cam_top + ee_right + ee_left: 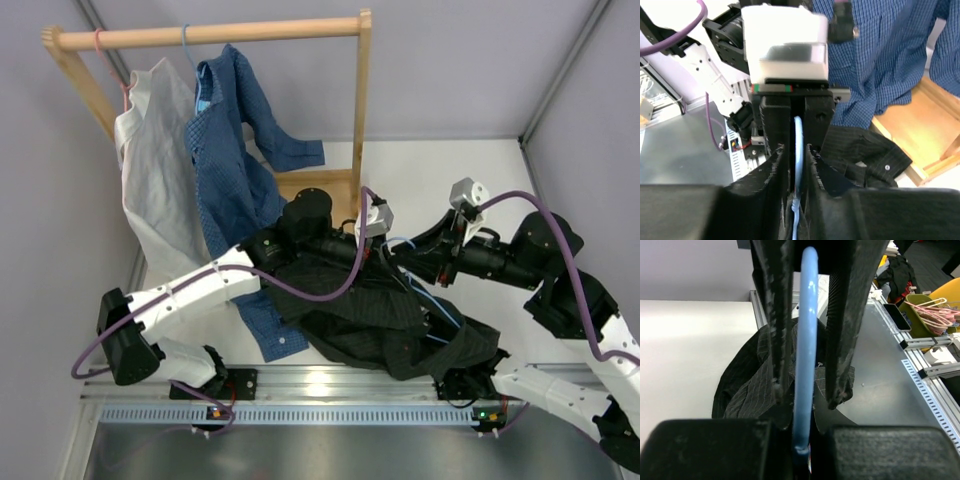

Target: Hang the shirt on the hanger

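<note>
The shirt (390, 320) lay crumpled on the table (470, 170), near the front edge and between the two arms. One edge of it lay against the hem of a blue shirt (235, 170). The left wrist view showed its thin stripes (755, 375) below the fingers. The right wrist view showed a cuff or collar corner with a button (865, 150).

The hanger (432, 303) sat above the shirt, its light-blue rod slanting across the dark cloth. Both grippers met at its upper end.

The right gripper (405, 258) had its jaws drawn narrow, the rod (798, 140) between the tips (796, 150).

The left gripper (380, 240) faced it from the other side and straddled the same rod (807, 340). Its jaws (809, 397) were nearly together, one finger (780, 315) close against the rod. A slim gap showed at the other, so whether it truly gripped could not be told.

Behind the shirt stood a wooden rack (210, 35). The blue shirt hung from it on its own hanger, and a white shirt (155, 170) hung beside it on a pink hook (98, 40). The blue shirt's tail reached down onto the table beside the left arm.

A metal rail (330, 412) ran along the near edge where the arms were bolted. Off to one side in the left wrist view, a bin (920, 322) held a tangle of pink hangers (937, 314).
</note>
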